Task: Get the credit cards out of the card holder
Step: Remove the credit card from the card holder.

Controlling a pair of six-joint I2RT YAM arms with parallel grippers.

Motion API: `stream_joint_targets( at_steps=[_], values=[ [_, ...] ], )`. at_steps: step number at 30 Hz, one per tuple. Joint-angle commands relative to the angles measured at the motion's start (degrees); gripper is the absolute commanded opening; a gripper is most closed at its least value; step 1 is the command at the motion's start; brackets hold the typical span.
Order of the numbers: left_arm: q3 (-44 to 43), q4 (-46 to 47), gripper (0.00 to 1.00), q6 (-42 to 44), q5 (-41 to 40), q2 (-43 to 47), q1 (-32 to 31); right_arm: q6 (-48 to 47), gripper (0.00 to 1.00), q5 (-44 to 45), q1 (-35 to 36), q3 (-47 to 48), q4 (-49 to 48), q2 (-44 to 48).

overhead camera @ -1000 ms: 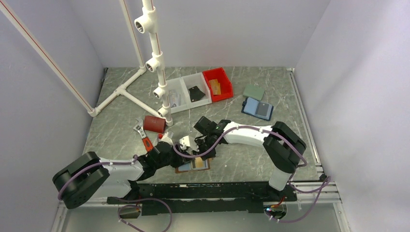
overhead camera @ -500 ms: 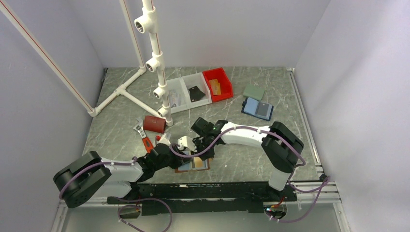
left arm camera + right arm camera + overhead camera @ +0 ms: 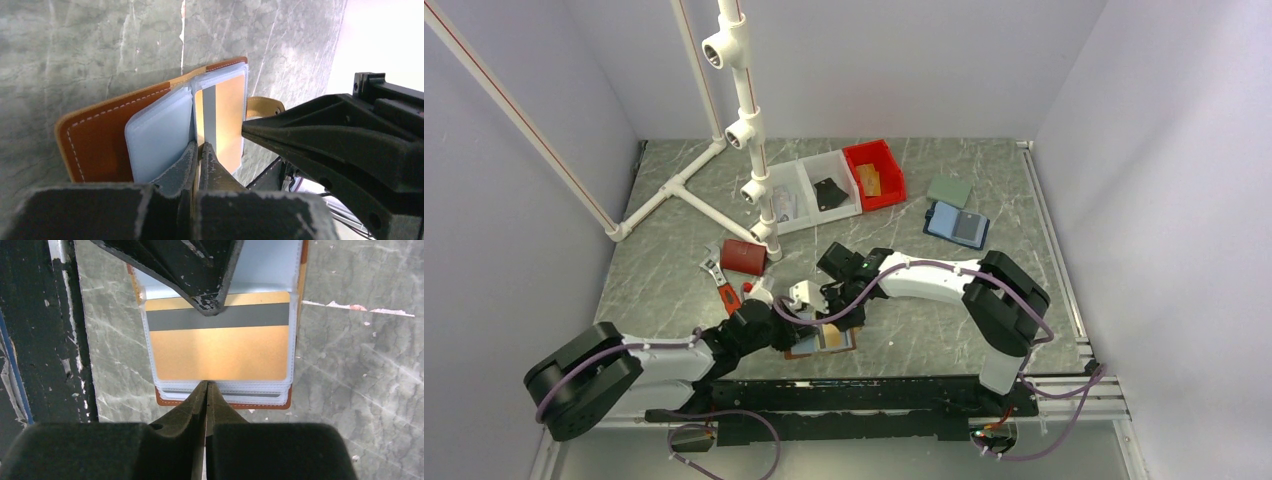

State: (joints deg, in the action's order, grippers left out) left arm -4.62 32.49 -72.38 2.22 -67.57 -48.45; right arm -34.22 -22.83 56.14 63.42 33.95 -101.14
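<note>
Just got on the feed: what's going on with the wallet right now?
Both arms are at the open brown card holder, which lies flat near the front edge of the table. The left gripper is shut with its tips at the gold card, by its dark stripe. The right gripper is shut at the opposite edge of the clear sleeves. The gold card sits inside its sleeve, not yet out. Whether either gripper actually pinches anything is unclear.

Marbled table (image 3: 664, 270), card holder (image 3: 100, 142), wrench (image 3: 715, 274), red bin (image 3: 865, 151)
</note>
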Motion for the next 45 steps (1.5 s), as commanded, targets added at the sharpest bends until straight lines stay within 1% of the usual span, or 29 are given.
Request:
stream_joint_targets(
  at_steps=[1, 9, 20, 29, 45],
  values=[
    [1.65, -2.74, 0.0, 2.81, -1.13, 5.18, -0.08, -1.37, 0.06, 3.21, -0.41, -0.49, -5.58, -3.66],
    [3.04, -12.12, 0.0, 3.46, -1.82, 15.9, 0.38, -2.06, 0.07, 4.68, -0.42, -0.31, -4.99, -4.94],
    [4.56, -20.17, 0.0, 2.68, -2.08, 26.55, 0.7, -2.17, 0.08, 4.87, -0.68, -0.22, -4.6, -4.94],
    [4.54, -23.76, 0.0, 2.76, -2.09, 29.42, 0.73, -2.27, 0.08, 4.59, -0.99, 0.0, -4.21, -4.73],
    [4.29, -25.87, 0.0, 3.81, -2.05, 30.72, 0.86, -2.76, 0.09, 3.74, -3.42, 0.34, -3.15, -3.09]
  ],
)
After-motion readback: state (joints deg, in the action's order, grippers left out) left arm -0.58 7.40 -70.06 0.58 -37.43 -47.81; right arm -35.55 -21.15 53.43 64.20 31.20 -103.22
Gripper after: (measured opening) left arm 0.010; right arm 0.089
